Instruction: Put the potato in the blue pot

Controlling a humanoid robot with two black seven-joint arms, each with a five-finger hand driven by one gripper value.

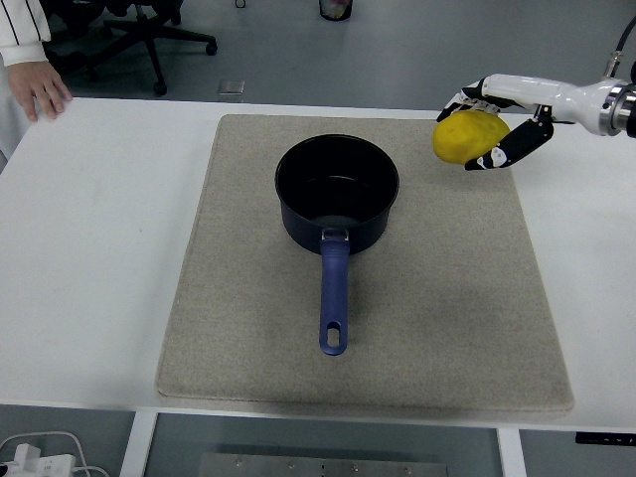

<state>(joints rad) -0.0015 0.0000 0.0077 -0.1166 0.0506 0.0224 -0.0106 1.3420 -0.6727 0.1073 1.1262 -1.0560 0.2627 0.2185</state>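
A yellow potato [465,137] is held in my right hand [489,127], whose fingers are curled around it. The hand holds it raised above the mat's far right part, to the right of the pot. The blue pot [336,192] stands on the beige mat [248,298], its dark inside showing nothing in it, its blue handle [333,298] pointing toward the near edge. My left arm is not in view.
A person's hand [40,89] in a white sleeve hovers at the table's far left corner. An office chair [139,30] stands on the floor behind. The white table [89,258] surrounds the mat.
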